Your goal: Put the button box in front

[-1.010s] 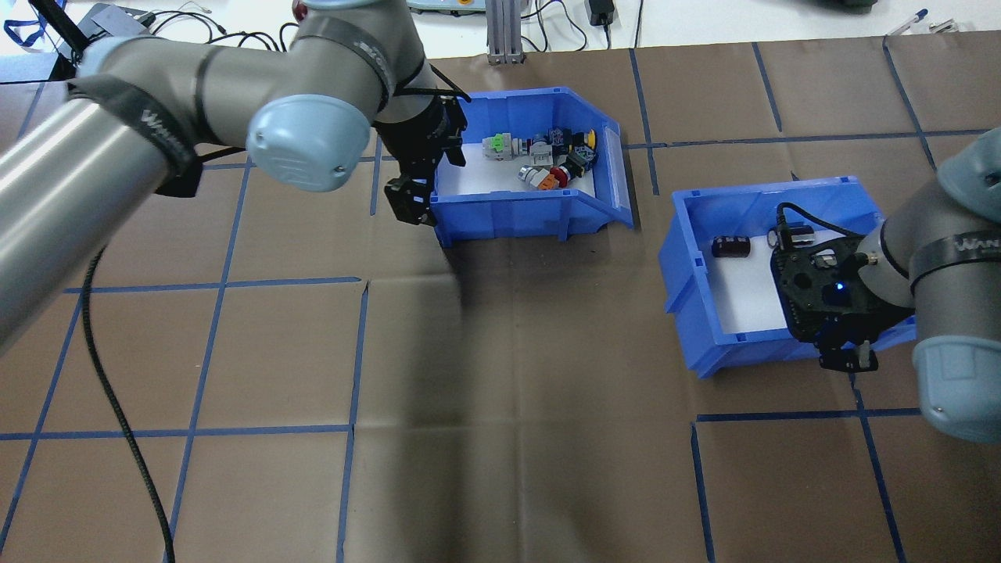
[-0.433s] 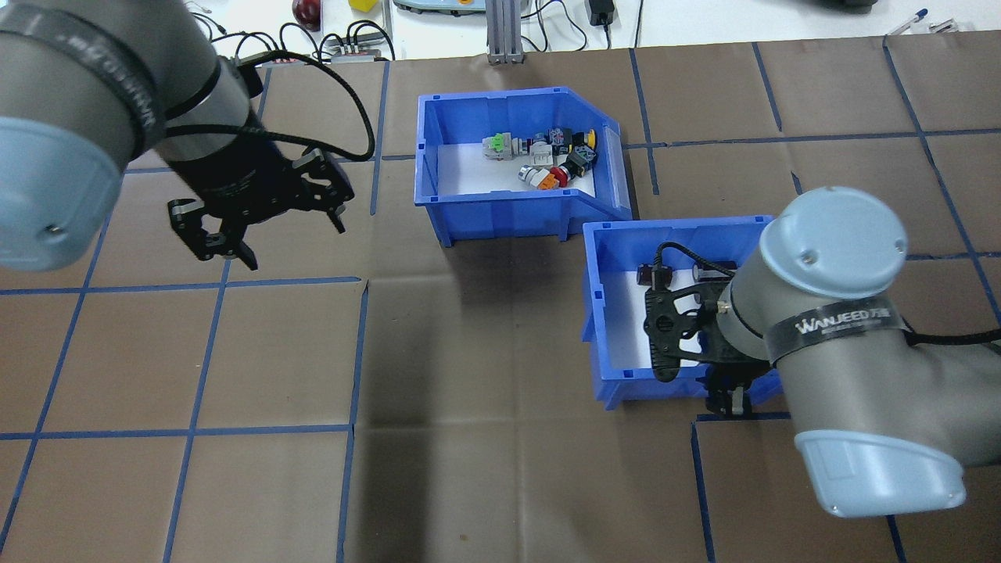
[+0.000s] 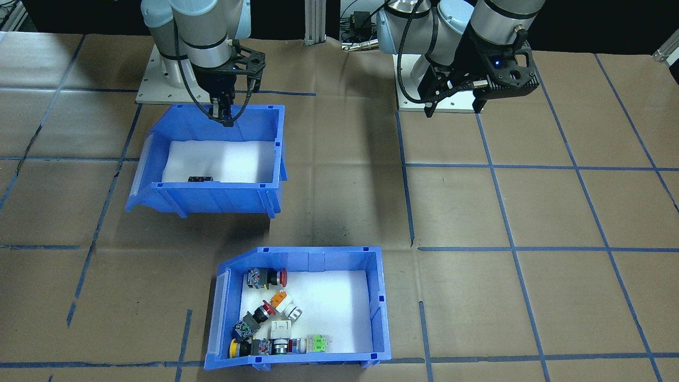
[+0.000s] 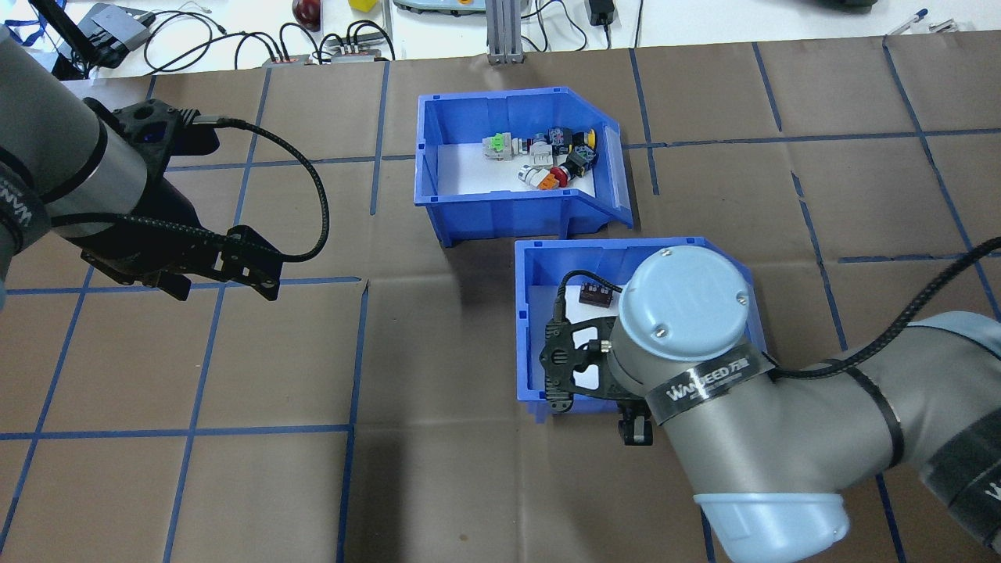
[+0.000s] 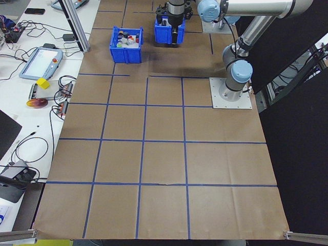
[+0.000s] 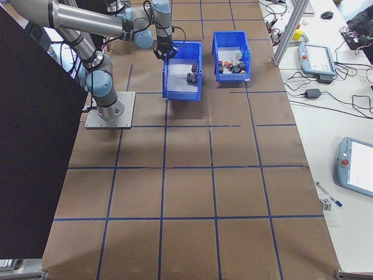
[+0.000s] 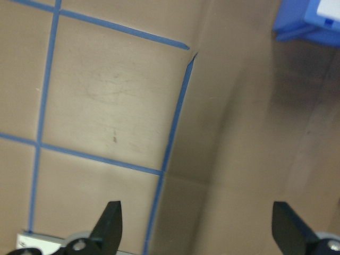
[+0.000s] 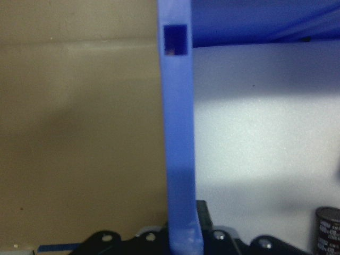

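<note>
Looks mostly done: the button box (image 4: 520, 168) sits on the table at 11 o'clock of the other bin (image 4: 532, 313), whose near wall the right gripper (image 3: 223, 114) is clamped on, while the left gripper (image 7: 194, 234) hangs wide open, empty.

Both arms are built of silver-grey metal tubes with pale blue-grey joint caps held by small screws, and the right arm (image 4: 751, 438) wears a black band lettered "WANJEED" in white. Each wrist carries a black perforated camera bracket, with a braided black cable looping from the left arm (image 4: 70, 180) to its bracket and a small blue light glowing on that bracket in the front-facing view. The left claw (image 7: 194, 226) has black, wedge-tipped fingers, and each arm stands on a square pale metal base plate.
</note>
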